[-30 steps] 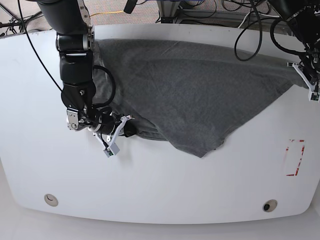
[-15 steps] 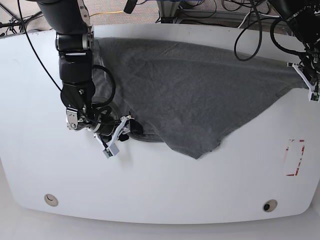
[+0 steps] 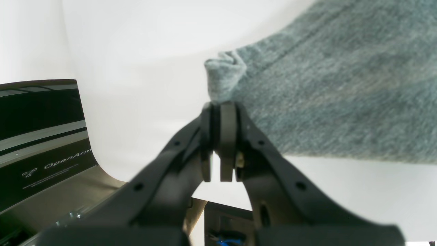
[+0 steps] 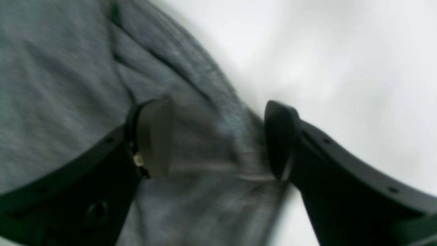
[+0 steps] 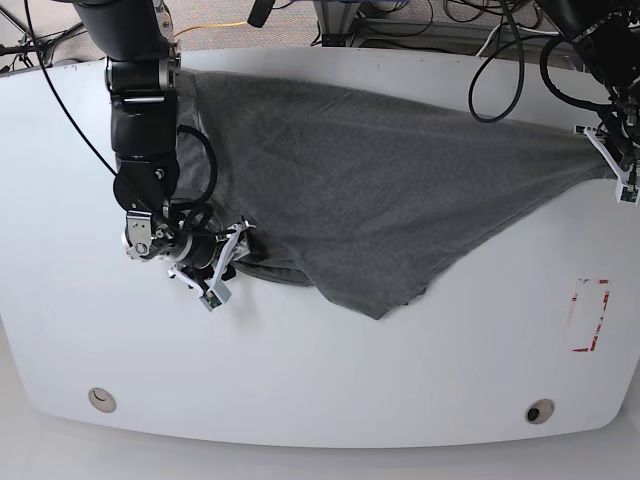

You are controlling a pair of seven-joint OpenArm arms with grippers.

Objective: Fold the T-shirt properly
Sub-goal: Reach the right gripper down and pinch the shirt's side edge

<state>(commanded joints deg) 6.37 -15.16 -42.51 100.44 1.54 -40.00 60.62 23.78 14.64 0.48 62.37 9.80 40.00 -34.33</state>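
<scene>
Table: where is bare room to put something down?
Bare: the near strip of the table, between the T-shirt and the front edge, and the far left side. Crowded: the back, under the shirt, and around the right claw.

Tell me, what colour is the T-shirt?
The T-shirt is plain heather grey, with no print. The base view shows it best.

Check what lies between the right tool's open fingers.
Grey T-shirt fabric, a bunched edge, sits between the right tool's open fingers, shown in the right wrist view; contact is too blurred to judge.
</scene>
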